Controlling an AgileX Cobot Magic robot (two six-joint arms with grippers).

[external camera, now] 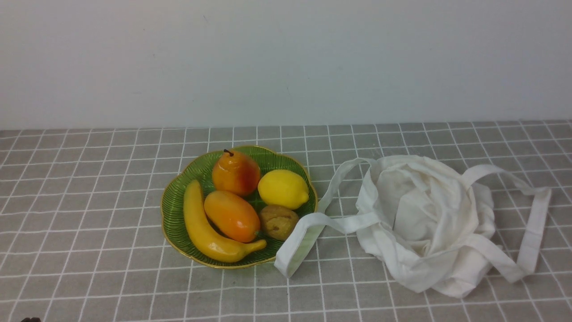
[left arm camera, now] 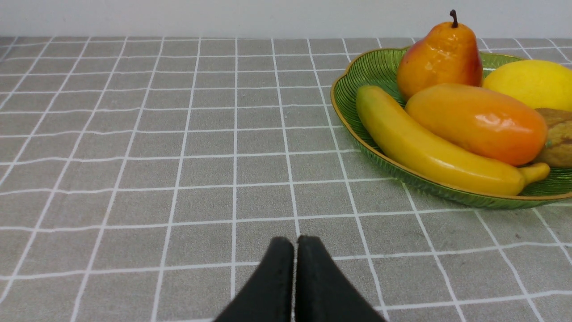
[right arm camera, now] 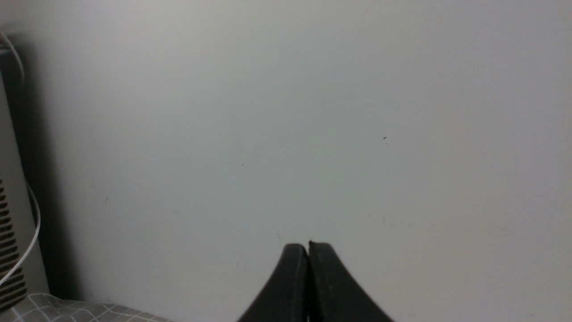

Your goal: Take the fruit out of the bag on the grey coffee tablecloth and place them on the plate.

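Fruit (external camera: 232,216), the smooth orange mango-like one, lies in the middle of the plate (external camera: 172,210), its long body slanted, with a banana (external camera: 208,232) curved along its near-left side and touching it. Behind it stands an orange-red pear (external camera: 235,173) with a dark stem; a yellow lemon (external camera: 283,189) sits to the right of the pear, and a small brown wrinkled fruit (external camera: 278,222) rests just in front of the lemon, against the mango's end.

The plate sits on the grey coffee tablecloth (external camera: 89,214), left of centre. To its right the bag (external camera: 429,219) lies slumped and crumpled, mouth gaping upward (nothing can be made out inside among the folds). One strap (external camera: 308,230) loops out toward the plate, and its end overlaps the plate's right rim; another strap trails off on the bag's far right.

Neither arm shows in the front view. The left gripper (left arm camera: 295,243) hangs low over bare cloth, well to the left of the plate, aimed forward across the grid, its two black fingers pressed together with nothing between them. The right gripper (right arm camera: 308,248) is raised and points at the plain pale wall, only a corner of the cloth visible below it; its fingers likewise meet, holding nothing.
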